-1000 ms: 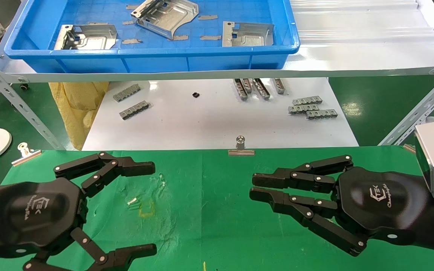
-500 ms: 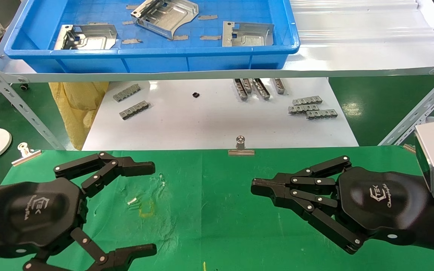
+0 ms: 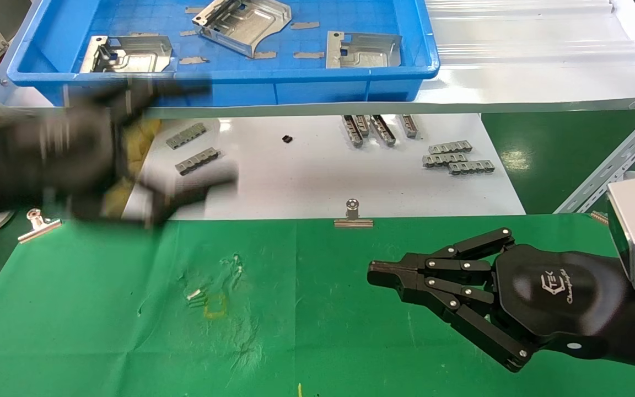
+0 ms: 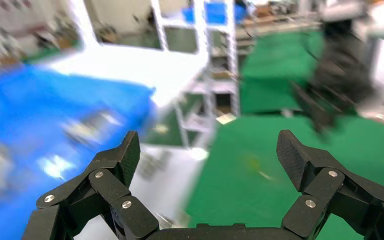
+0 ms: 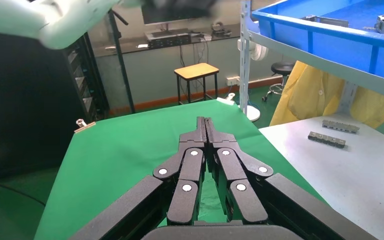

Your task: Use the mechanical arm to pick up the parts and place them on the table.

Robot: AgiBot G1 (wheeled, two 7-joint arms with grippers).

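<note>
Three shiny silver parts lie in the blue tray (image 3: 295, 88) on the shelf: one at the left (image 3: 127, 54), one in the middle (image 3: 243, 25), one at the right (image 3: 362, 49). My left gripper (image 3: 215, 138) is open and empty, blurred by motion, raised in front of the tray's left end; its own view shows the open jaws (image 4: 207, 150) with nothing between them. My right gripper (image 3: 375, 273) is shut and empty, high over the green table (image 3: 306, 331) at the right; it also shows in the right wrist view (image 5: 206, 121).
Small grey notched bars (image 3: 458, 160) lie on the white sheet (image 3: 306, 176) under the shelf. Grey tape strips (image 3: 306, 54) are stuck in the tray. A metal clip (image 3: 353, 216) holds the cloth's far edge. A slanted shelf strut (image 3: 615, 162) stands at the right.
My left gripper has moved quickly forward and a little up, towards the blue tray's front, still open. My right gripper closed a second ago and has since stayed still.
</note>
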